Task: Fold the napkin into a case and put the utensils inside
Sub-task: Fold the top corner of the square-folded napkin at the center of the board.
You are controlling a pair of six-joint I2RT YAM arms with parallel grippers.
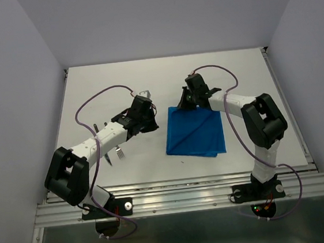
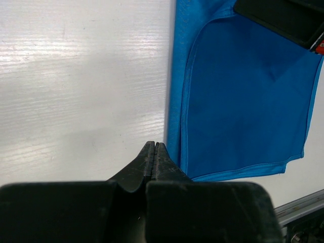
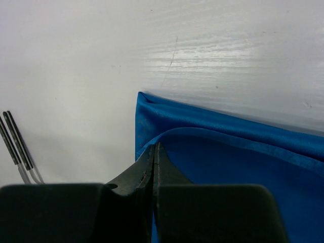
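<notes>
The bright blue napkin (image 1: pixel 195 132) lies folded flat on the white table, its top layer creased diagonally. My right gripper (image 1: pixel 184 100) is at the napkin's far left corner. In the right wrist view its jaws (image 3: pixel 154 147) are shut on the hem of the napkin's (image 3: pixel 238 172) upper layer, which curves up to the tips. My left gripper (image 1: pixel 156 124) hovers just left of the napkin's left edge (image 2: pixel 174 101), shut (image 2: pixel 155 145) and empty. The utensils (image 1: pixel 119 155) lie on the table left of the napkin, partly under my left arm. Their dark handles (image 3: pixel 17 147) show in the right wrist view.
The table (image 1: pixel 117 80) is walled on three sides. An aluminium rail (image 1: pixel 181 198) runs along the near edge, where both arm bases are bolted. The right gripper's black body (image 2: pixel 278 17) reaches over the napkin in the left wrist view.
</notes>
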